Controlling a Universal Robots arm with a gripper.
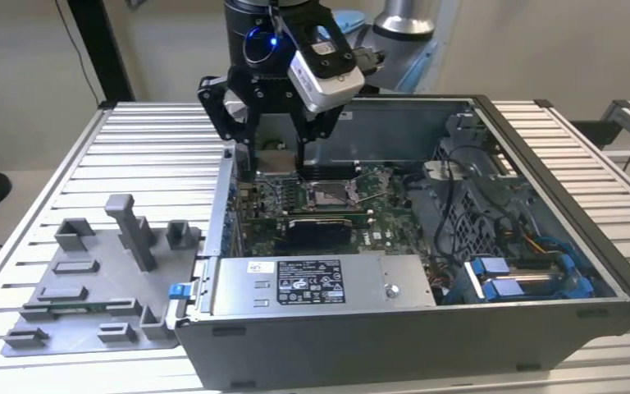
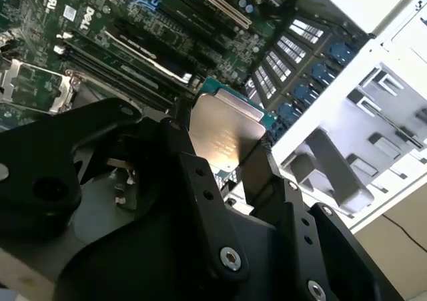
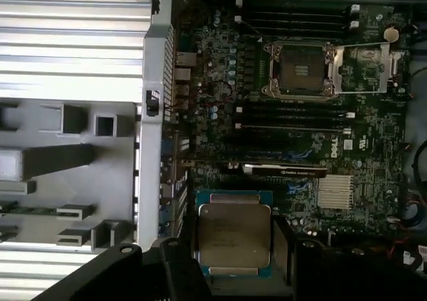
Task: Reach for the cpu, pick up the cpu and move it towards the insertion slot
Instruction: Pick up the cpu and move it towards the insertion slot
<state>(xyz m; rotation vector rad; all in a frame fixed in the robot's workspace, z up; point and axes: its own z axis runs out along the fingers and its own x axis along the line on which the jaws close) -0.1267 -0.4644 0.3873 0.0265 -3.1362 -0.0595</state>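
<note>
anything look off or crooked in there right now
Nothing stands out. The end effector holds the cpu by its edges above the motherboard, inside the open case. The insertion slot sits open and bare, apart from the chip. No loose or damaged parts show.

The open computer case [image 1: 490,271] sits on the surface [image 1: 151,139]; the fixture plate [image 1: 85,287] lies at its exterior-view left. The insertion slot [image 1: 326,194] lies inside, on the motherboard [image 1: 376,226].
</note>
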